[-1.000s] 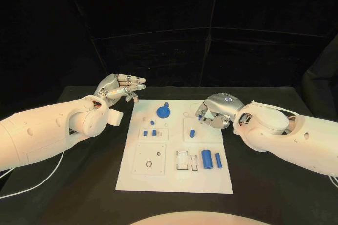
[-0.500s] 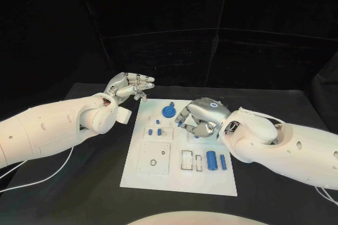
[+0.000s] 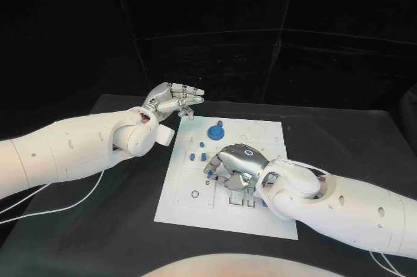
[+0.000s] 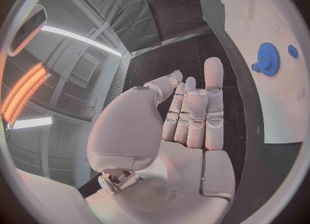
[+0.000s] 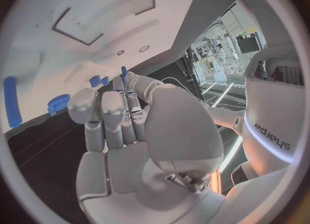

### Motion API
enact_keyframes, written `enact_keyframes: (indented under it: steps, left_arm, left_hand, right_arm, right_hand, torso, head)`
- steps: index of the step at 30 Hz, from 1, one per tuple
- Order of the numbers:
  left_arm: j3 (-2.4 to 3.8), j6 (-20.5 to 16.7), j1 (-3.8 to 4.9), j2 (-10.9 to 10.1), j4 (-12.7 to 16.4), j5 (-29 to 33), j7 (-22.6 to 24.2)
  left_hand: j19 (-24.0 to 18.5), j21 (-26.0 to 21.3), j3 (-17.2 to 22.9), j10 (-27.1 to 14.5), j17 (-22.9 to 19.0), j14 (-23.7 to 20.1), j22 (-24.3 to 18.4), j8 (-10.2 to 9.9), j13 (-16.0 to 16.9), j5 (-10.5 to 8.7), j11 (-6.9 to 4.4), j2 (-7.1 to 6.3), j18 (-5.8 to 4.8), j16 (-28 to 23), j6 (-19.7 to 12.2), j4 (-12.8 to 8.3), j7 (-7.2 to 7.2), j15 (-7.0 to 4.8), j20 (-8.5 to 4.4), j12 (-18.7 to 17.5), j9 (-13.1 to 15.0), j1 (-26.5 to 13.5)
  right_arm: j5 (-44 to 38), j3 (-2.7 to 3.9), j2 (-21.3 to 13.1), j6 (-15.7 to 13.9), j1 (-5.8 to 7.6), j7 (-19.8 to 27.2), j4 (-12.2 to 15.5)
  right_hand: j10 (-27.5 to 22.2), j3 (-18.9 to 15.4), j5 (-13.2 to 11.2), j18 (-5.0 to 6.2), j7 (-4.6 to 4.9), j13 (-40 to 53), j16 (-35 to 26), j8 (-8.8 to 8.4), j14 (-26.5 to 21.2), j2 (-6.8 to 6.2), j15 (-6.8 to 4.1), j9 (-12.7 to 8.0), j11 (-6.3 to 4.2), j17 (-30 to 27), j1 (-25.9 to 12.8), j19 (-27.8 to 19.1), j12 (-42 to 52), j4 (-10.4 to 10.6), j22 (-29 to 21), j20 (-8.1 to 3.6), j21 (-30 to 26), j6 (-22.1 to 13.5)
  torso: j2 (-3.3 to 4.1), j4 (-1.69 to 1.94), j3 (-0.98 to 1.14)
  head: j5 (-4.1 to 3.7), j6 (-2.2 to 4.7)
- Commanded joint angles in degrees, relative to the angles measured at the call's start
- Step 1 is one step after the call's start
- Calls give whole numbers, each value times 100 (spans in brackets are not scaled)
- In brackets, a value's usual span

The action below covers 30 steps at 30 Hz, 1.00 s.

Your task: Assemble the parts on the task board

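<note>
The white task board (image 3: 263, 131) lies in the middle of the black table. A blue gear (image 3: 216, 132) stands at its far end, with small blue pegs (image 3: 191, 159) nearer. My right hand (image 3: 233, 168) hovers over the board's middle with its fingers curled, hiding the parts beneath. In the right wrist view my right hand (image 5: 129, 125) pinches a small blue peg (image 5: 123, 71) at its fingertips, above the board (image 5: 77, 17). My left hand (image 3: 174, 99) is raised beyond the board's far left corner, holding nothing. In the left wrist view the left hand's (image 4: 187, 125) fingers are partly bent, with the index finger apart.
The gear (image 4: 268, 58) and the board's edge (image 4: 258, 17) show beside my left hand. A long blue cylinder (image 5: 10, 100) and the gear (image 5: 58, 102) lie past my right hand. White cables (image 3: 87, 186) trail under my left arm. Bare black table surrounds the board.
My right hand has moved from the board's far right edge to over its middle, carrying the small peg. The camera has shifted. My left hand has kept its raised pose.
</note>
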Motion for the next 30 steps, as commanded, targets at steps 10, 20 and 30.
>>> enact_keyframes:
  steps: [10,20,30]
  left_arm:
    - [5,89,13,27,9,23,23]
    - [5,102,14,25,3,23,12]
    - [5,118,14,26,-5,23,4]
  left_hand:
    - [-51,-40,-40,-40,-8,-44,-6,-9,-7,12,-12,35,71,-35,-24,2,4,11,4,35,-6,0]
    - [-53,-46,-46,-47,-25,-53,-10,-10,-8,11,-10,35,71,-43,-27,1,7,14,6,39,-6,-3]
    - [-53,-46,-46,-47,-25,-53,-10,-10,-8,11,-10,35,71,-43,-27,1,7,14,6,39,-6,-3]
  right_arm:
    - [-215,6,183,208,-93,69,-212]
    - [-329,7,210,357,-107,-36,-255]
    - [-409,7,231,479,-109,-132,-281]
  right_hand:
    - [23,25,30,-74,33,-9,16,-21,108,-7,-9,-2,20,5,-70,47,-36,-4,-2,7,21,-1]
    - [22,24,29,-74,35,-9,20,-23,108,-7,-7,-3,22,6,-81,45,-38,-4,-4,8,21,-3]
    - [20,23,29,-73,36,-9,20,-23,107,-7,-6,-3,23,4,-86,44,-39,-6,-5,9,21,-5]
  torso:
    - [-2,-2,1]
    - [-4,-4,3]
    - [-4,-5,4]
  head:
    - [106,-96]
    - [121,-125]
    - [129,-140]
